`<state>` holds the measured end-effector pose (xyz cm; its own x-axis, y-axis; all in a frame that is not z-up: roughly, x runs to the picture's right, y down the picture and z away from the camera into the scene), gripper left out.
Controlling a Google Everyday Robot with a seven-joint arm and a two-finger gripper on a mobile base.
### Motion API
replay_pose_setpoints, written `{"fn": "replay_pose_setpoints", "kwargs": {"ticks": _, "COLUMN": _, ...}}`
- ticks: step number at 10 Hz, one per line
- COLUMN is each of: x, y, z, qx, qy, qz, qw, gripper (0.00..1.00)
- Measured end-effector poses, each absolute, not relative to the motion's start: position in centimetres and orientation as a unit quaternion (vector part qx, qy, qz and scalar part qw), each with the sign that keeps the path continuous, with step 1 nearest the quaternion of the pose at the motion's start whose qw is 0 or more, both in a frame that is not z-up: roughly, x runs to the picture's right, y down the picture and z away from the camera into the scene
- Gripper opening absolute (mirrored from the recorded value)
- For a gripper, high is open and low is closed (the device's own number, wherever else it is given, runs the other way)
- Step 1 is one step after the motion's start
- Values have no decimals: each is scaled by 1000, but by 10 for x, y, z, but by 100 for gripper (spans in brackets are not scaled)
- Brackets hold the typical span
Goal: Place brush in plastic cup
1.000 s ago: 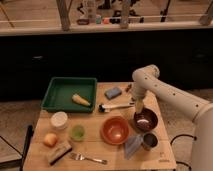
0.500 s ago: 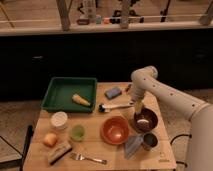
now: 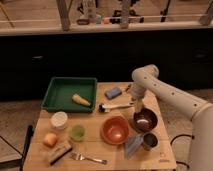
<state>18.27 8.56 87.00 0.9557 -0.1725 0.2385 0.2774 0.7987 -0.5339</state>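
Note:
The brush [image 3: 116, 106] lies on the wooden table [image 3: 92, 119] near its middle, with its dark head to the left and its pale handle pointing right. My gripper [image 3: 136, 105] hangs down at the right end of the handle, just above the table. The plastic cup [image 3: 77, 132], small and light green, stands upright at the front left, well away from the gripper.
A green tray [image 3: 59, 95] holds a yellowish item [image 3: 81, 99]. A blue sponge [image 3: 113, 92] lies behind the brush. An orange bowl [image 3: 116, 130], dark bowl [image 3: 145, 120], metal cup [image 3: 149, 141], white cup [image 3: 59, 120], wooden scrubber [image 3: 59, 152], fork [image 3: 90, 159] and orange fruit [image 3: 50, 139] stand around.
My gripper has stayed near the right end of the brush handle. The brush and the cup have not moved.

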Motion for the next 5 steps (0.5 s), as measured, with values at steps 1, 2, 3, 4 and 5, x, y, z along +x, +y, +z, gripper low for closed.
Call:
{"fn": "replay_pose_setpoints", "kwargs": {"ticks": 1, "x": 180, "y": 83, "z": 865, "qx": -294, "qy": -90, "qz": -124, "qw": 943, "gripper": 80}}
{"fn": "replay_pose_setpoints", "kwargs": {"ticks": 2, "x": 174, "y": 81, "z": 863, "qx": -295, "qy": -92, "qz": -131, "qw": 942, "gripper": 80}}
{"fn": "replay_pose_setpoints", "kwargs": {"ticks": 3, "x": 169, "y": 80, "z": 862, "qx": -294, "qy": -94, "qz": -135, "qw": 942, "gripper": 80}}
{"fn": "replay_pose_setpoints", "kwargs": {"ticks": 4, "x": 165, "y": 79, "z": 860, "qx": -295, "qy": -98, "qz": -140, "qw": 940, "gripper": 80}}
{"fn": "replay_pose_setpoints", "kwargs": {"ticks": 5, "x": 159, "y": 79, "z": 857, "qx": -297, "qy": -102, "qz": -146, "qw": 938, "gripper": 80}}
